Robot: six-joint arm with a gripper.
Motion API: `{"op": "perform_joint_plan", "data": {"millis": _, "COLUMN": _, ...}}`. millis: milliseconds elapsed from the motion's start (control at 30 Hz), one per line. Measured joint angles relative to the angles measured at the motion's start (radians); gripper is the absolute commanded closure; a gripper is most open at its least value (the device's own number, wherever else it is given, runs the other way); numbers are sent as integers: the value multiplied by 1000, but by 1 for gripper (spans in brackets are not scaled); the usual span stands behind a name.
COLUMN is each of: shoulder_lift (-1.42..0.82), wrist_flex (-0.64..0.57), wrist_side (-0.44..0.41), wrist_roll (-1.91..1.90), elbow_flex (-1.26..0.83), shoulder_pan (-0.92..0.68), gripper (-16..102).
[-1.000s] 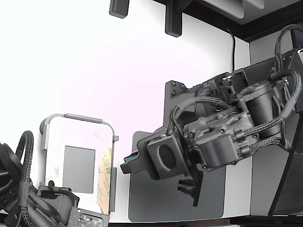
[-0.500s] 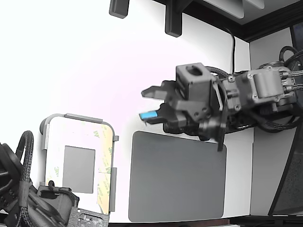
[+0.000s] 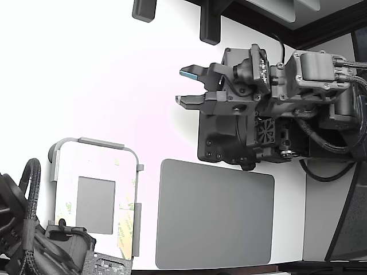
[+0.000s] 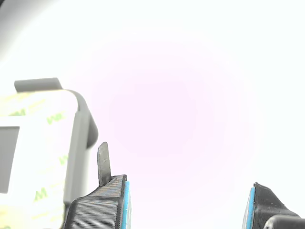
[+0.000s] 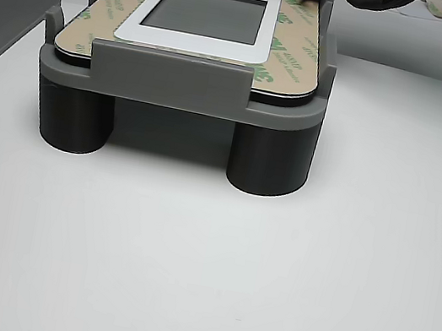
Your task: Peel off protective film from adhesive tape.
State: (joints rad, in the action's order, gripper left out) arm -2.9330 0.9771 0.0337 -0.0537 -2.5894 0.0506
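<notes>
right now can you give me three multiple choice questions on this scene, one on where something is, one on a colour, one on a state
1. In the exterior view, where is the gripper relative to the dark grey mat?
A. resting on it
B. above it in the picture, off it
C. under it

2. What colour are the pads on the fingers?
A. blue
B. red
C. yellow

3. How do the fingers stand?
A. shut on a strip
B. shut on the white panel
C. apart, with nothing between them

Answers:
1 B, the gripper sits over the white table, higher in the picture than the mat.
2 A, the wrist view shows blue faces on both fingers.
3 C, both views show a bare gap between the fingers.
</notes>
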Motion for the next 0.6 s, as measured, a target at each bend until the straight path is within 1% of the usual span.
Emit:
{"op": "perform_joint_plan", "data": {"millis": 167, "shoulder_lift": 0, "wrist_flex": -17, "wrist_side": -12, "wrist_roll": -11, "elbow_flex": -77, "shoulder_pan": 18, "gripper": -14}}
{"op": "perform_joint_plan", "data": {"millis": 600, "shoulder_lift": 0, "wrist_flex": -6, "wrist_side": -17, "wrist_roll": -11, "elbow_flex": -77, "shoulder_pan": 18, "gripper": -14}}
